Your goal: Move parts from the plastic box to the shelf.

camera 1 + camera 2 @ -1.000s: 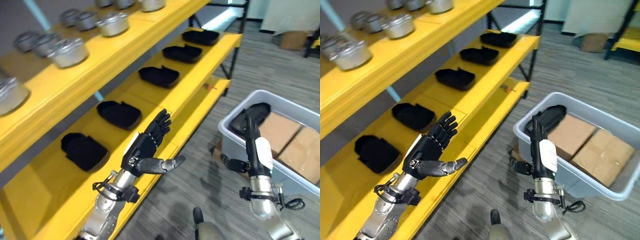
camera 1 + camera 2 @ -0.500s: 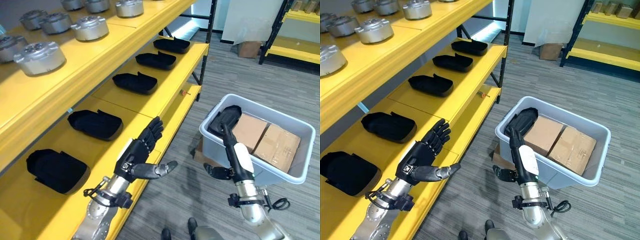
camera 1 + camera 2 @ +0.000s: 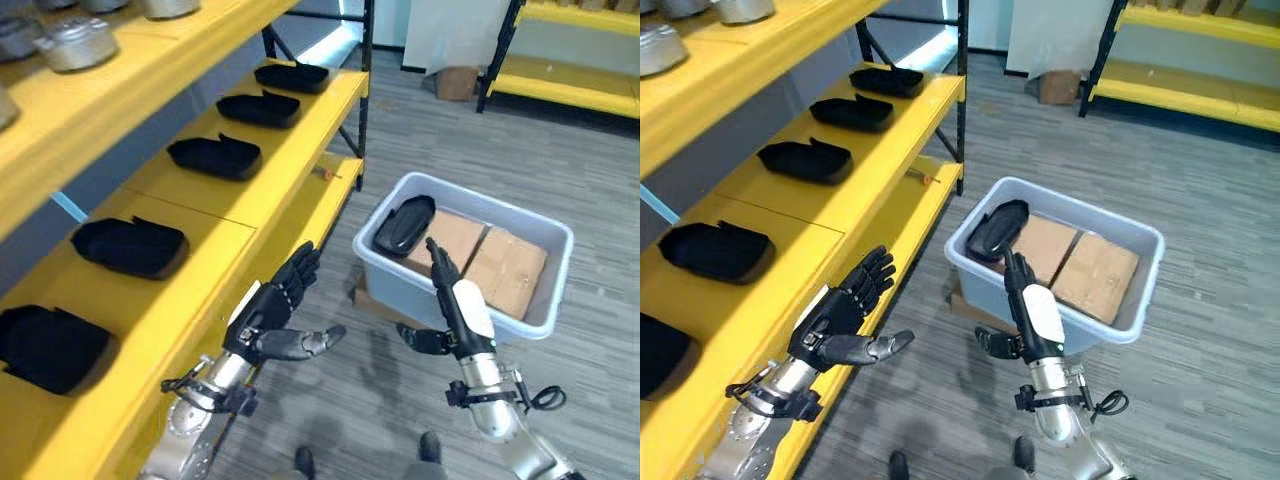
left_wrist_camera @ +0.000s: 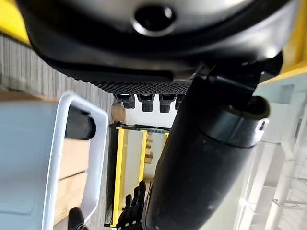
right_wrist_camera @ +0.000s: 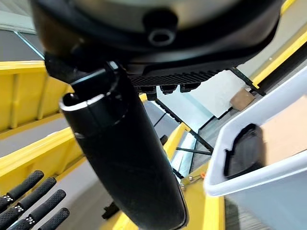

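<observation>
Hovering empty, fingers apart: left hand (image 3: 268, 312) by shelf (image 3: 215, 215) edge, right hand (image 3: 455, 300) before plastic box (image 3: 395, 285).

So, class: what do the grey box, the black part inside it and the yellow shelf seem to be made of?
Plastic box: likely moulded plastic, pale grey with a smooth, rounded rim. Black part: glossy black, probably plastic or rubber, showing some shine. Shelf: looks like yellow-painted board, flat with an even, slightly glossy coat; metal cannot be excluded.

Plastic box (image 3: 545, 305) stands right of the shelf (image 3: 215, 195).
</observation>
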### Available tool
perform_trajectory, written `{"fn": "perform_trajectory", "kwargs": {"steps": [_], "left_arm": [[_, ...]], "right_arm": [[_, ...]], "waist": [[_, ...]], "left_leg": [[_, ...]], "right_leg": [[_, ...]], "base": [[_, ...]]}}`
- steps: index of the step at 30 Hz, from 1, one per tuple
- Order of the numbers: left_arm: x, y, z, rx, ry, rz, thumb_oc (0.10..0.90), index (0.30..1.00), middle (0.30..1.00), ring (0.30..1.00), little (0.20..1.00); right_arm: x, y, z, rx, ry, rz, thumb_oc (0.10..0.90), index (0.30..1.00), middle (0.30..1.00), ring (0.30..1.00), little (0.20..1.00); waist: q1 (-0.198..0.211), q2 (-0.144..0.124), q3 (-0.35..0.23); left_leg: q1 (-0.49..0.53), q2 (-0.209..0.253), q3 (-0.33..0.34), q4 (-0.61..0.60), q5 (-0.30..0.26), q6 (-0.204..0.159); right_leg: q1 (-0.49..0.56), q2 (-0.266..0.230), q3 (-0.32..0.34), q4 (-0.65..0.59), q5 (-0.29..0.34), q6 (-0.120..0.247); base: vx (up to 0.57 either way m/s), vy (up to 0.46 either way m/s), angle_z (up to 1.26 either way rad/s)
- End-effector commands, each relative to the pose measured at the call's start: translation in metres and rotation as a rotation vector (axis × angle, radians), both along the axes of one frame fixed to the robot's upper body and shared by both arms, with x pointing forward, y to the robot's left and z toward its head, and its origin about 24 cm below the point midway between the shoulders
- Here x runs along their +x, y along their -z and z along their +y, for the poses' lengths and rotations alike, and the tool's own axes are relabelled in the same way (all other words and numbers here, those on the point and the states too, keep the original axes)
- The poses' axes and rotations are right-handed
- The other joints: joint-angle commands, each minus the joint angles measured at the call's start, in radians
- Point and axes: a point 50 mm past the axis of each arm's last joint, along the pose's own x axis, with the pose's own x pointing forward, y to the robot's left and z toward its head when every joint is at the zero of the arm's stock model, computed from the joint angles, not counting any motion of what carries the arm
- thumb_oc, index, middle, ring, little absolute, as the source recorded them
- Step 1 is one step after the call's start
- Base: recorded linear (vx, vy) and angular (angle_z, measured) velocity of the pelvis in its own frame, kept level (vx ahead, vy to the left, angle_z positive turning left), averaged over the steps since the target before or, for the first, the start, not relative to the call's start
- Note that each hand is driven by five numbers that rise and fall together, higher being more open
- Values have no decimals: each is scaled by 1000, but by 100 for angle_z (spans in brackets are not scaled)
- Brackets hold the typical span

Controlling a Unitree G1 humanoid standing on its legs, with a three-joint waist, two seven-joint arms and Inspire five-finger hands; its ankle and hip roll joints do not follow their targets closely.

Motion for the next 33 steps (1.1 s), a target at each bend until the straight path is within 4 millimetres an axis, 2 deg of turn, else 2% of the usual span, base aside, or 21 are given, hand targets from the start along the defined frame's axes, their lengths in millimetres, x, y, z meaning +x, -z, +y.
{"fn": "perform_trajectory", "kwargs": {"steps": [1, 3, 8, 15, 17, 19, 21, 22, 23, 24, 25, 27, 30, 33], "left_arm": [[9, -57, -8, -86, 24, -339, 900, 1000, 1000, 1000, 1000], [9, -58, -9, -83, 21, -342, 900, 1000, 1000, 1000, 1000], [4, -57, -8, -84, 35, -311, 900, 1000, 1000, 1000, 1000], [5, -51, -3, -133, 37, -256, 900, 1000, 1000, 1000, 1000], [9, -48, -5, -150, 42, -227, 900, 1000, 1000, 1000, 1000], [13, -43, -8, -174, 58, -179, 900, 1000, 1000, 1000, 1000], [16, -40, -12, -192, 87, -157, 900, 1000, 1000, 1000, 1000], [17, -40, -13, -200, 103, -155, 900, 1000, 1000, 1000, 1000], [16, -40, -19, -232, 153, -153, 900, 1000, 1000, 1000, 1000], [14, -40, -19, -240, 157, -150, 900, 1000, 1000, 1000, 1000], [13, -43, -19, -224, 149, -152, 900, 1000, 1000, 1000, 1000], [12, -44, -18, -225, 140, -151, 900, 1000, 1000, 1000, 1000], [7, -42, -8, -229, 97, -141, 900, 1000, 1000, 1000, 1000], [2, -36, 0, -253, 107, -104, 900, 1000, 1000, 1000, 1000]], "right_arm": [[19, -51, 6, 29, -62, -236, 900, 1000, 1000, 1000, 1000], [19, -51, 5, 9, -63, -237, 900, 1000, 1000, 1000, 1000], [20, -51, -4, -14, -25, -239, 900, 1000, 1000, 1000, 1000], [21, -55, -16, -50, 27, -287, 900, 1000, 1000, 1000, 1000], [21, -56, -20, -56, 42, -298, 900, 1000, 1000, 1000, 1000], [18, -55, -27, -60, 59, -292, 900, 1000, 1000, 1000, 1000], [16, -52, -31, -74, 77, -280, 900, 1000, 1000, 1000, 1000], [16, -51, -32, -82, 86, -270, 900, 1000, 1000, 1000, 1000], [16, -43, -37, -78, 96, -234, 900, 1000, 1000, 1000, 1000], [14, -41, -37, -77, 89, -226, 900, 1000, 1000, 1000, 1000], [8, -39, -36, -72, 61, -198, 900, 1000, 1000, 1000, 1000], [6, -38, -36, -71, 49, -187, 900, 1000, 1000, 1000, 1000], [0, -35, -34, -53, 2, -137, 900, 1000, 1000, 1000, 1000], [-4, -33, -33, -38, -19, -115, 900, 1000, 1000, 1000, 1000]], "waist": [[12, -9, -61], [16, -12, -67], [18, -1, -78], [-1, 18, -69], [-15, 30, -63], [-36, 35, -60], [-52, 36, -57], [-57, 36, -56], [-60, 44, -52], [-59, 48, -50], [-65, 57, -47], [-60, 58, -45], [-26, 55, -43], [-2, 51, -45]], "left_leg": [[11, -16, 37, 62, -117, 82], [15, 9, 45, 62, -107, 68], [19, 74, 28, 66, -74, 33], [-15, 135, 10, 130, -45, 12], [-42, 171, 20, 172, 20, -6], [-67, 200, 69, 223, 78, -21], [-93, 204, 104, 272, 91, -26], [-102, 199, 110, 291, 88, -25], [-113, 129, 95, 303, 34, 0], [-115, 97, 83, 298, 16, 13], [-119, 24, 67, 250, -11, 38], [-127, 2, 48, 220, -9, 40], [-166, -51, -45, 150, 5, 39], [-191, -60, -75, 115, 26, 35]], "right_leg": [[-74, -26, -32, 53, 18, 12], [-58, -15, -50, 50, -4, 5], [-16, 33, -72, 95, -92, -49], [-50, 81, -62, 211, -176, -114], [-61, 102, -71, 235, -200, -140], [-62, 114, -99, 241, -211, -160], [-59, 119, -122, 241, -217, -172], [-58, 120, -125, 241, -219, -176], [-57, 130, -106, 238, -218, -178], [-58, 135, -93, 239, -215, -176], [-44, 157, -57, 219, -202, -167], [-33, 163, -44, 205, -200, -162], [4, 179, -14, 165, -196, -154], [31, 185, -14, 150, -205, -154]], "base": [[52, -289, -6], [76, -337, -12], [118, -354, -4], [75, -267, 0], [57, -240, 0], [52, -244, 3], [27, -165, 16], [67, -144, 28], [95, -113, 27], [207, -113, 2], [175, -47, -17], [128, -16, -36], [141, 10, -46], [133, 28, -69]]}}
